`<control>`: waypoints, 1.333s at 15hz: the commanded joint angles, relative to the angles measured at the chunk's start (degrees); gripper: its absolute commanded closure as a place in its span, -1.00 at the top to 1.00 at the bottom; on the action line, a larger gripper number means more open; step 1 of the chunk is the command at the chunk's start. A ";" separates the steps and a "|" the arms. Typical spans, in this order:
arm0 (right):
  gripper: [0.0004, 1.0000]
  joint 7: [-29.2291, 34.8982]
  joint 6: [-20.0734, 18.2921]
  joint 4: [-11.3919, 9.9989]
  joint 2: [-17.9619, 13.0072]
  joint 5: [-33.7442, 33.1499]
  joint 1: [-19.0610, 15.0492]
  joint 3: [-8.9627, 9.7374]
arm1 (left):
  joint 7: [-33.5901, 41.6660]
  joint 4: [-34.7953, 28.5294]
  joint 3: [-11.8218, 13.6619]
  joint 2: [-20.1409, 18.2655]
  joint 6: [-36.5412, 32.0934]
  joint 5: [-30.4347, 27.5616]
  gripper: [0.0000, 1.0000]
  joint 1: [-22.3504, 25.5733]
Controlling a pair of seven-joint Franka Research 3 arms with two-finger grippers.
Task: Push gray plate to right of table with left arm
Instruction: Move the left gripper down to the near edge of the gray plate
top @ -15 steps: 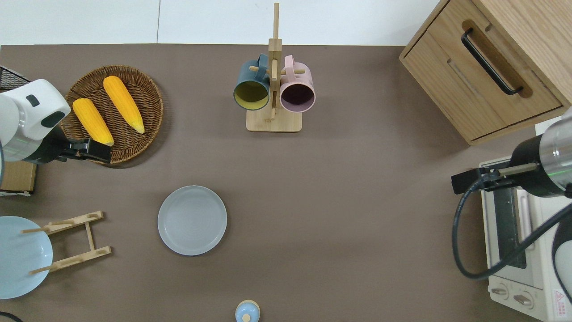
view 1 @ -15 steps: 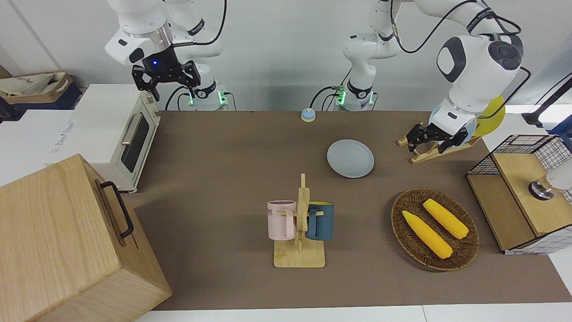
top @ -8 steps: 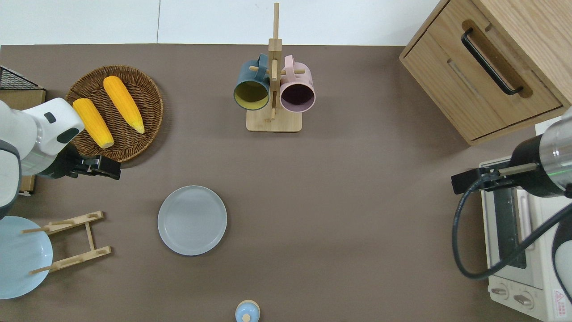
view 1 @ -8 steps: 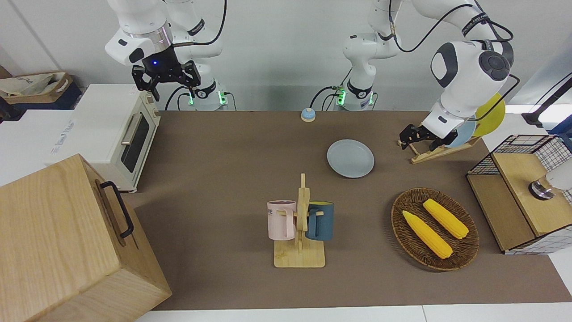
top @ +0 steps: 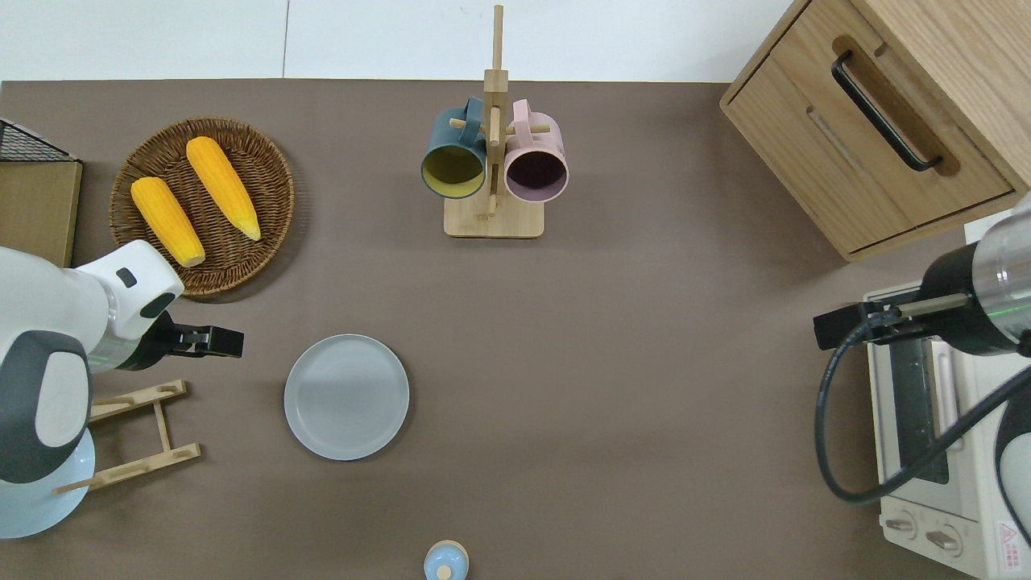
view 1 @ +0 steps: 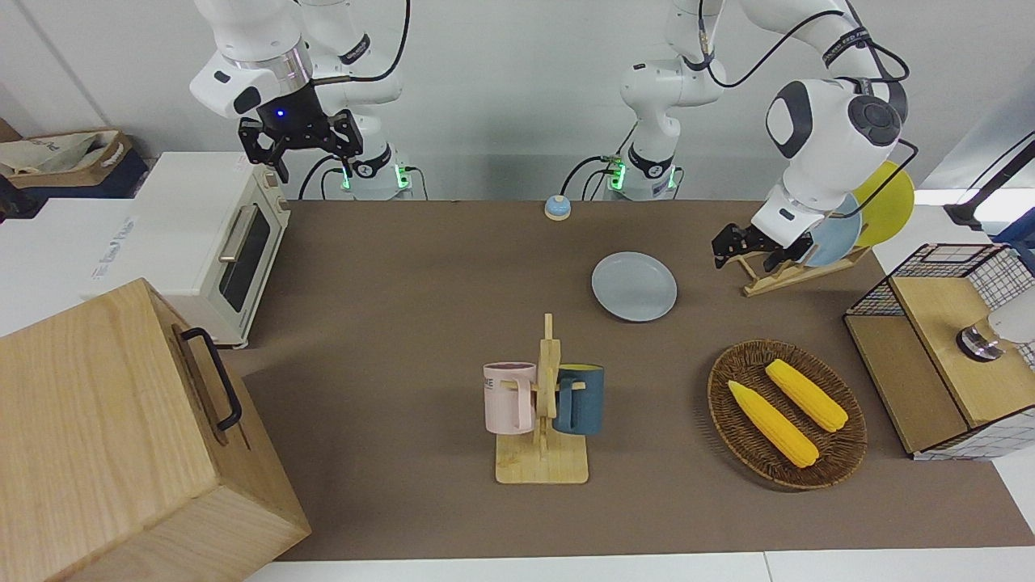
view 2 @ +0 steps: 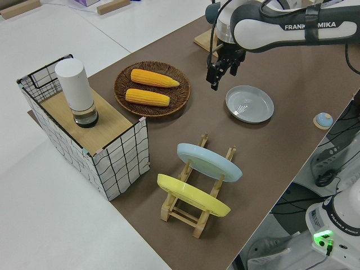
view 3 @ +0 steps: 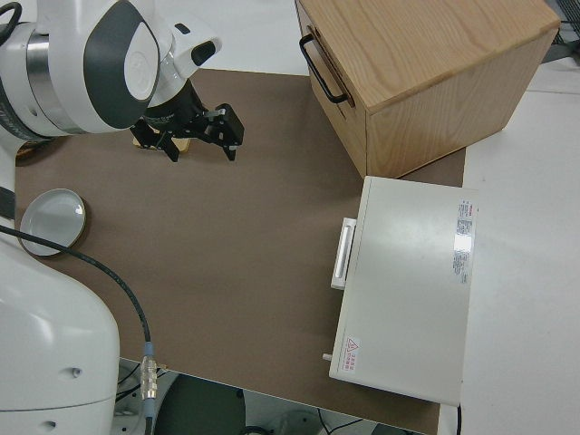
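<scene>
The gray plate [view 1: 634,286] lies flat on the brown table [view 1: 420,291], also in the overhead view [top: 346,396] and the left side view [view 2: 249,103]. My left gripper [view 1: 744,255] [top: 205,345] hangs open and empty over bare table between the corn basket and the wooden plate rack, beside the plate toward the left arm's end of the table and apart from it. It also shows in the left side view [view 2: 222,74]. My right gripper [view 1: 301,158] is parked, open and empty.
A wicker basket [top: 258,169] with two corn cobs. A wooden rack [view 1: 788,275] holds a light-blue and a yellow plate. A mug rack [top: 493,217] with two mugs, a small bell [top: 445,561], a toaster oven [view 1: 206,234], a wooden cabinet [view 1: 121,436] and a wire crate [view 1: 946,347] stand around.
My left gripper has moved from over the basket's edge toward the robots and closer to the gray plate. The plate and the right arm have not moved.
</scene>
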 commanded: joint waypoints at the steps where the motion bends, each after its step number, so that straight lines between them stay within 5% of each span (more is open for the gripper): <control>1: 0.97 -0.01 -0.69 0.22 -0.36 0.59 -1.16 0.85 | -3.24 -10.70 -0.58 -4.71 8.99 -0.77 0.99 -1.37; 14: 0.97 -0.01 -0.69 0.22 -0.36 0.59 -1.16 0.85 | -6.41 -27.94 -2.51 -5.60 30.70 -2.18 0.99 -3.56; 20: 0.97 -0.01 -0.78 0.22 -0.36 0.59 -1.16 0.76 | -7.90 -29.18 -2.51 -4.54 32.73 -2.18 0.99 -4.19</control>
